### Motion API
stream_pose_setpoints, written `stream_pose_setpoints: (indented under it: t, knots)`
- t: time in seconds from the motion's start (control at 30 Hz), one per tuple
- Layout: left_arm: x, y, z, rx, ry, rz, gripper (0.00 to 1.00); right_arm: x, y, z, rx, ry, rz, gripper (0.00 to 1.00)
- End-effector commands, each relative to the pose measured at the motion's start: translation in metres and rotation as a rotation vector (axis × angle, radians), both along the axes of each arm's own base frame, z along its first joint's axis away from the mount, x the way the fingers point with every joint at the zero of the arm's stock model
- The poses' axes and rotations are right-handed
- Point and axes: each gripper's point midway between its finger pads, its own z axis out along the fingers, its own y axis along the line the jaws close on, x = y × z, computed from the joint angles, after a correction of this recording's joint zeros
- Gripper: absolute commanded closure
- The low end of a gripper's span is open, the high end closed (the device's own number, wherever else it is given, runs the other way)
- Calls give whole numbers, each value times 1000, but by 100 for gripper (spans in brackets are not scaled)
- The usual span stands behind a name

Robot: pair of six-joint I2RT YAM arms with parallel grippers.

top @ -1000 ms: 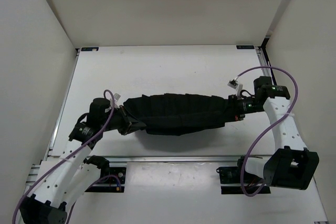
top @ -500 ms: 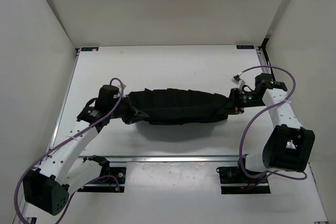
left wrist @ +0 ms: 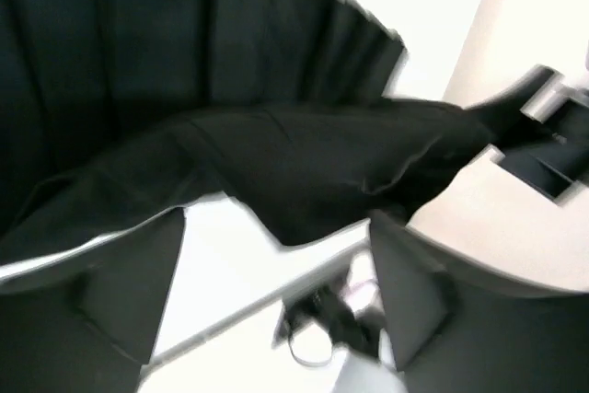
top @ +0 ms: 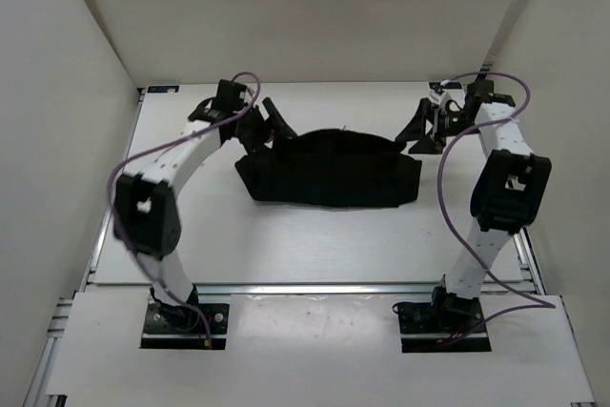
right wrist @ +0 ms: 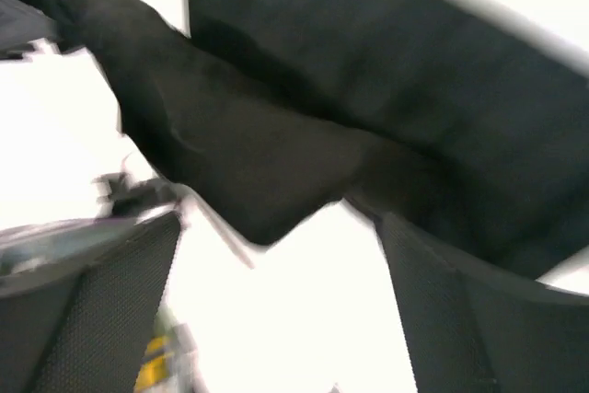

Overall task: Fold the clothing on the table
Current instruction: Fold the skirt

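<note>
Black clothing (left wrist: 230,117) shows pleats only from left wrist.

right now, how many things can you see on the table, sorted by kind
black garment: 1
robot arms: 2 (left arm, right arm)
purple cables: 2 (left cable, right cable)
black corner marks: 2 (far left mark, far right mark)
total: 7

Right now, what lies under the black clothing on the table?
The clothing rests on the white table, which shows on every side of it. The part of the table under the fabric is covered, so I cannot tell whether anything else lies there.
</note>
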Motion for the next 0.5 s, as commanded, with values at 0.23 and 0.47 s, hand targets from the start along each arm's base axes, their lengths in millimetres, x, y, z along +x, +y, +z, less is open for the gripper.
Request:
stream_pose_setpoints:
  t: [0.23,0.47]
  knots:
    - [156,21,44,155,-386,76,1,101,-72,33,-237,-373,-177,1]
    - [152,9,-7,359,-398,-172,1,126,-69,-21,-284,-352,53,3]
